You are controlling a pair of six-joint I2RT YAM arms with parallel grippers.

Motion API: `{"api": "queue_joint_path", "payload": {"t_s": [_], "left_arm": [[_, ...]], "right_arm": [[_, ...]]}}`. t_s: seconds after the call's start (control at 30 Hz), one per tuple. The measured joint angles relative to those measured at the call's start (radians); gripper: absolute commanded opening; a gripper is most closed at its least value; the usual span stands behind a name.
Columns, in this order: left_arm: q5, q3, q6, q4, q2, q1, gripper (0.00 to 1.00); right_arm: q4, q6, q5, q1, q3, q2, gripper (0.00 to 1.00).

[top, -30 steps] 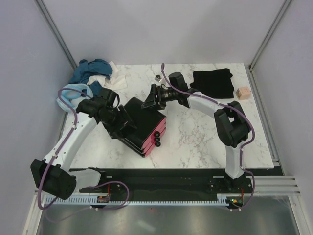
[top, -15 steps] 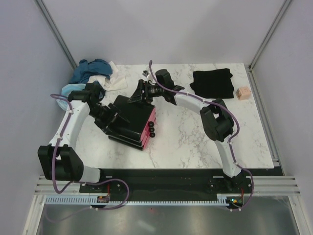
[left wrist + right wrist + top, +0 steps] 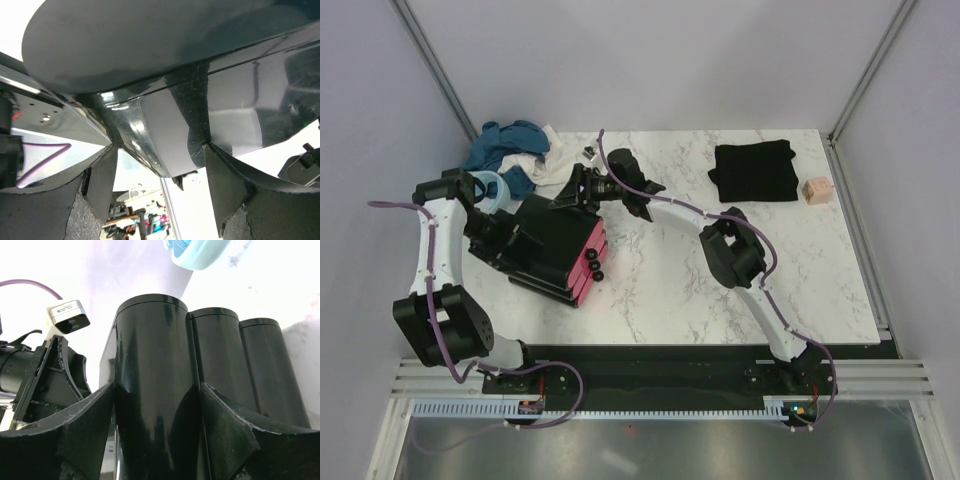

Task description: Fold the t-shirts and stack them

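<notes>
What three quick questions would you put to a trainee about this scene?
1. True or false: the black shirt lies flat at the far right of the table.
2. What do both arms' jaws clamp? A) the box; B) a shirt; C) nothing.
3. Fill in: the teal shirt lies crumpled in the far ____ corner.

Key: 1 true; 2 A; 3 left.
</notes>
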Motion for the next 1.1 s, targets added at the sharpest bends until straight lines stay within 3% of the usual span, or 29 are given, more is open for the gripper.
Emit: {"api": "queue_joint_path", "payload": {"t_s": [0.43,0.7,0.87,1.0,1.1], "left_arm": [[-0.098,0.110,0.053,-0.052,0.074,0.130,0.75],[-0.128,0.163,0.076,-0.086,0.110,0.176,0.75],[-0.306,0.218,0.103,-0.061,0.084,0.051,0.76],[-0.446,0.195,0.109,0.078,0.018,-0.088,0.76],[-0.482,0.142,0.108,0.176,-0.064,-0.124,0.76]], "right_arm": [[0.198,0.248,-0.001,0.049,0.294,0.261,0.73],[0.272,0.307,0.024,0.067,0.343,0.315,0.75],[0.048,0.080,0.080,0.071,0.205,0.144,0.77],[-0.200,-0.132,0.096,0.033,-0.010,-0.090,0.79],[-0.342,-0.272,0.119,-0.020,-0.125,-0.265,0.81]]}}
